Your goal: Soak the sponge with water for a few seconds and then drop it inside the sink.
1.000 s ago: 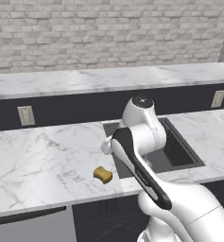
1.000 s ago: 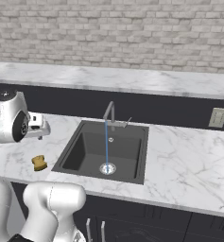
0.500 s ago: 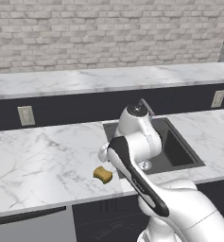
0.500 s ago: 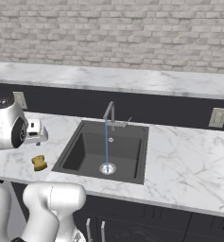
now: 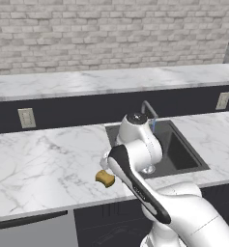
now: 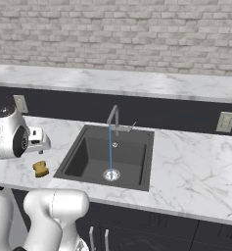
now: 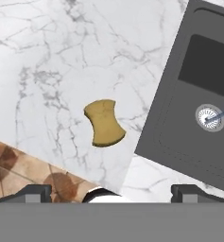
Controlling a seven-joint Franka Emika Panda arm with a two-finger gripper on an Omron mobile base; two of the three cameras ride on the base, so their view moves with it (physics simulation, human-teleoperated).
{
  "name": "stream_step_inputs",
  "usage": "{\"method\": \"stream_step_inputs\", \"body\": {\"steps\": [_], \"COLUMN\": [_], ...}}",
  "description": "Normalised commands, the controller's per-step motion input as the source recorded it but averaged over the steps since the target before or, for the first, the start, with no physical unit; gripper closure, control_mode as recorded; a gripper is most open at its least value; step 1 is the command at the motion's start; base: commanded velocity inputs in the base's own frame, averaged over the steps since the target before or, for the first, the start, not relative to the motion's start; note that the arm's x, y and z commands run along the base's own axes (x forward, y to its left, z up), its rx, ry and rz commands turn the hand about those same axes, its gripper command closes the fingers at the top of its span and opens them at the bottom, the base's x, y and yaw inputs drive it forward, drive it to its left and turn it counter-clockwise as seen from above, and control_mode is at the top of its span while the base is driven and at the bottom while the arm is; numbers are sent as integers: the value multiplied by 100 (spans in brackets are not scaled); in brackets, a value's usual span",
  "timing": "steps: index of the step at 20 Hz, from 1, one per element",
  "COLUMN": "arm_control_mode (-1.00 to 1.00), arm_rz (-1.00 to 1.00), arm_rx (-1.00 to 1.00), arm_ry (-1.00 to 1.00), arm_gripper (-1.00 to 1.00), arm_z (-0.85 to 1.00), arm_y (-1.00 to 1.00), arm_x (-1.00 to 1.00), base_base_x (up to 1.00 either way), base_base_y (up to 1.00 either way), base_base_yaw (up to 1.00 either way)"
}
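Sink point(image 6: 88, 162): water point(image 6: 110, 149) stream falling onto drain point(image 6: 111, 174). Sponge point(image 7: 104, 123) flat on counter point(image 7: 52, 71), at sink's 9 o'clock, near front edge. Hand point(image 7: 111, 191) above sponge, fingers spread, holding nothing.

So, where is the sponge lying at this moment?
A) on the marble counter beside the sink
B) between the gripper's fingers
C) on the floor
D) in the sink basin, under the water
A: the sponge lies on the counter, apart from the sink, with the fingertips well clear of it.
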Motion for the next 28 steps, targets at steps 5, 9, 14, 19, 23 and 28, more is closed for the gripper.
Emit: {"method": "stream_step_inputs", "body": {"steps": [5,9,14,19,23,28], "arm_control_mode": [-100,-100,-100,-100,-100,-100], "arm_rz": [4,5,6,8,7,5], "arm_rx": [0,0,0,-4,-9,-3], "arm_ry": [0,1,4,6,7,4], "arm_gripper": [-100,-100,-100,-100,-100,-100], "arm_z": [-25,-21,-5,0,0,-9], "arm_y": [2,2,13,30,30,7], "arm_x": [19,25,18,19,11,2], "base_base_x": [0,0,0,0,0,0], "base_base_y": [0,0,0,0,0,0], "base_base_yaw": [0,0,0,0,0,0]}}
